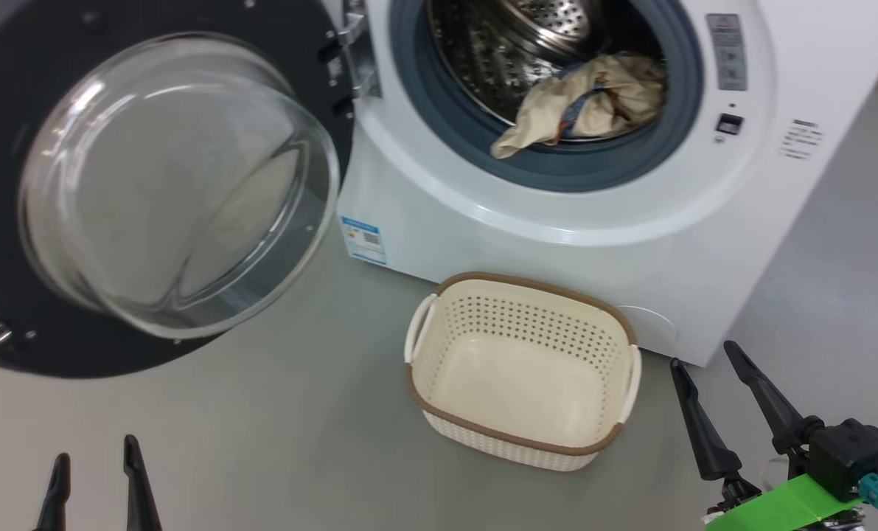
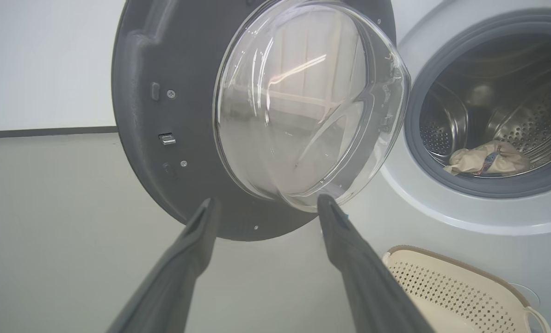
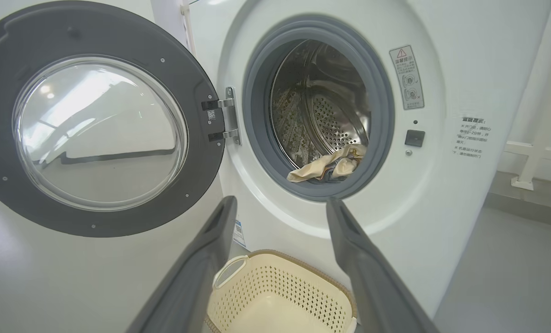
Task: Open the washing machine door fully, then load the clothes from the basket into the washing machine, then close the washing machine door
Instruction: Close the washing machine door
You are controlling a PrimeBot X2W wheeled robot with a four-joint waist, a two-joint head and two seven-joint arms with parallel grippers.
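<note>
The washing machine (image 1: pixel 556 243) (image 3: pixel 442 208) stands with its round black door (image 1: pixel 33 354) (image 2: pixel 164 55) (image 3: pixel 99 27) swung wide open to the left. The clothes (image 1: pixel 586 103) (image 2: pixel 485 158) (image 3: pixel 328 166), cream with a bit of blue and orange, lie in the steel drum at its front lip. On the floor before the machine sits the cream basket (image 1: pixel 527 295) (image 3: pixel 275 259) (image 2: pixel 442 273), nothing inside it. My left gripper (image 1: pixel 98 461) (image 2: pixel 266 203) is open, low at the left, below the door. My right gripper (image 1: pixel 704 358) (image 3: pixel 280 203) is open, right of the basket.
Grey floor (image 1: pixel 262 442) spreads left of and in front of the basket. A white wall with a dark skirting line (image 2: pixel 44 132) runs behind the door. White railing (image 3: pixel 539 157) stands to the machine's right.
</note>
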